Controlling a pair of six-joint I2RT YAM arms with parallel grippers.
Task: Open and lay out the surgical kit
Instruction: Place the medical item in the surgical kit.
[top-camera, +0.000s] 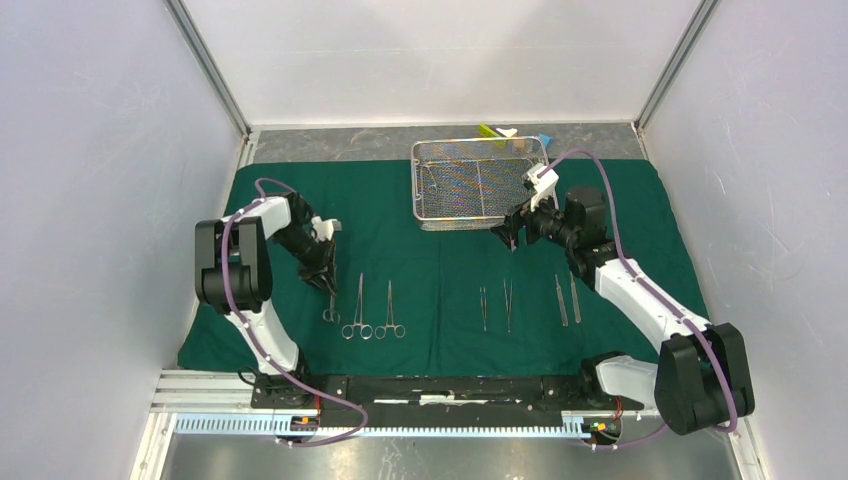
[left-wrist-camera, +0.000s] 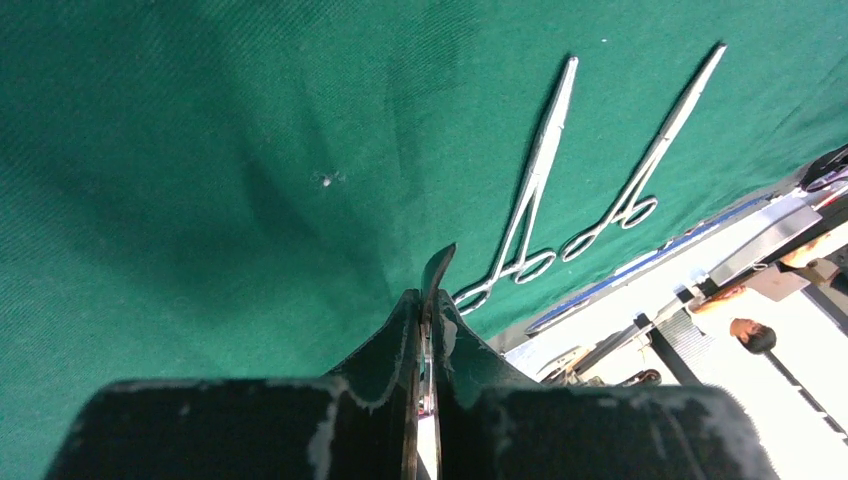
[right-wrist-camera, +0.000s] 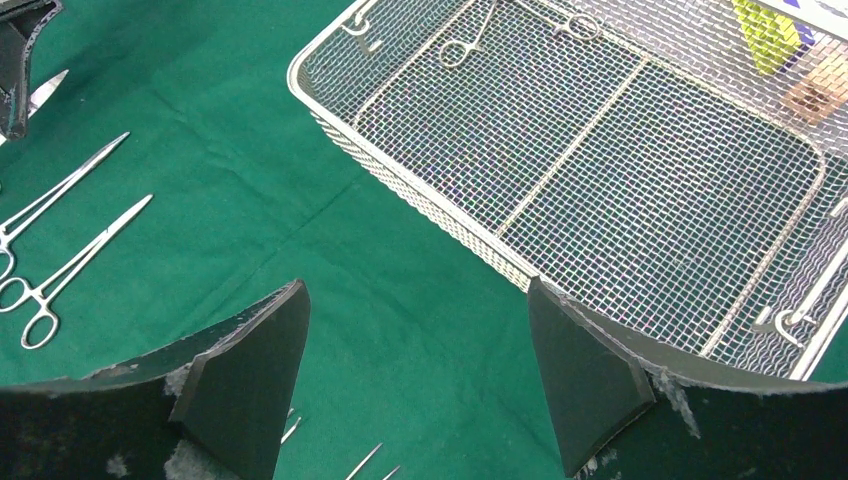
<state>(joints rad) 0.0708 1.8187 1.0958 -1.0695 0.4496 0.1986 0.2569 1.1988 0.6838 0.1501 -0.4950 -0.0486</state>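
Note:
The dark green cloth lies spread flat. The silver wire-mesh tray stands at its far middle with a clamp and another steel tool inside. Two ring-handled clamps and several tweezers lie in a row near the front. My left gripper is low over the cloth left of the clamps, shut on a thin ring-handled steel instrument whose rings reach the cloth. My right gripper hangs open and holds nothing, beside the tray's near right corner.
Small yellow-green and blue blocks sit behind the tray; a yellow-green and a brown block show through the mesh. White walls close in both sides and the back. A black base rail runs along the near edge.

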